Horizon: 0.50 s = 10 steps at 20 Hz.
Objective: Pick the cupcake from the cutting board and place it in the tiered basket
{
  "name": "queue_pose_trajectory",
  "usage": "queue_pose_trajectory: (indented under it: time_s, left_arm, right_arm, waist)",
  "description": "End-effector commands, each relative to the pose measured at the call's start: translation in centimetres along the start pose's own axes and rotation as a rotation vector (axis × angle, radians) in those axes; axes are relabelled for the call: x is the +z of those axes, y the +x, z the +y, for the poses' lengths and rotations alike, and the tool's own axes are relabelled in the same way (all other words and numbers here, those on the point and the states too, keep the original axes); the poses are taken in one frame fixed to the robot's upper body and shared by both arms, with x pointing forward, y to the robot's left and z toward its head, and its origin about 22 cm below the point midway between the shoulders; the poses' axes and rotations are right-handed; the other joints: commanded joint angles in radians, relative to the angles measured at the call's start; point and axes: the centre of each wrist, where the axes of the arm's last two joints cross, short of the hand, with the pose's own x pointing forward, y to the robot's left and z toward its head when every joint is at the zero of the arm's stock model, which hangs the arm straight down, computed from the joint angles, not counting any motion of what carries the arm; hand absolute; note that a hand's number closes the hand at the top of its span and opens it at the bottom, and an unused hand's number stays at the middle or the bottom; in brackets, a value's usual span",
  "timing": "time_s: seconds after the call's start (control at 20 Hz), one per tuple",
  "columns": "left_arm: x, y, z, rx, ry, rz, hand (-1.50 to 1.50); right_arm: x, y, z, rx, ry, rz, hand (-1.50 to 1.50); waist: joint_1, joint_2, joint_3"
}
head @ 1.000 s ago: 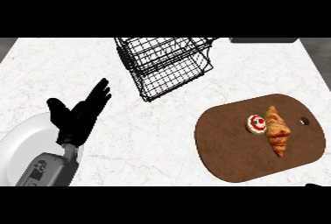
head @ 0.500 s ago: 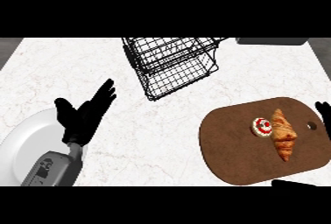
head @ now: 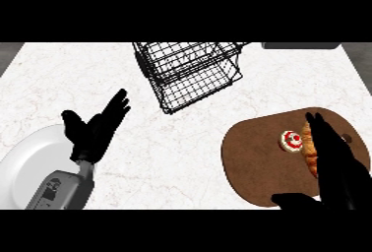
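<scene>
Nearest, at the lower right of the head view, the right hand (head: 340,167) comes in over the brown cutting board (head: 254,162), its long fingers (head: 323,133) straight and released, pointing up the board with the thumb stretched off to the left near the lower edge; it grasps nothing. The hand lies across the right part of the board and hides much of the croissant (head: 310,150), of which only a golden strip shows along the left side of the fingers. Just left of that strip, and touching or nearly touching it, sits the cupcake (head: 291,141), a small round thing with a white rim and a red and white top, on the upper middle of the board and clear of the fingers. At the lower left, the left hand (head: 93,133) rests open on its grey forearm (head: 65,189), fingers spread and straight, slanting up to the right, holding nothing; its heel overlaps the edge of a white plate (head: 25,172) that runs out of the left side. Marbled white counter (head: 181,162) lies between the two hands. Farther back, at the upper middle, stands the black wire tiered basket (head: 190,74), well apart from the board. Beyond it, at the far right edge of the counter, a grey object (head: 299,45) shows only partly.
</scene>
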Motion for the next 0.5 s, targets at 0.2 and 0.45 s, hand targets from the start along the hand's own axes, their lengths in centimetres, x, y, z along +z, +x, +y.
queue_pose_trajectory:
  time_s: [0.2, 0.45]
  left_arm:
    - [1.0, -0.2, 0.3, -0.009, 0.002, -0.004, 0.0]
    - [1.1, -0.3, 0.7, 0.007, -0.002, 0.011, 0.0]
  right_arm:
    - [-0.9, -0.7, 2.0, 0.054, -0.001, 0.153, -1.5]
    - [-1.4, -1.3, 3.3, 0.087, -0.042, 0.171, -1.5]
  waist:
    - [-0.011, -0.002, 0.001]
    - [-0.009, -0.001, 0.001]
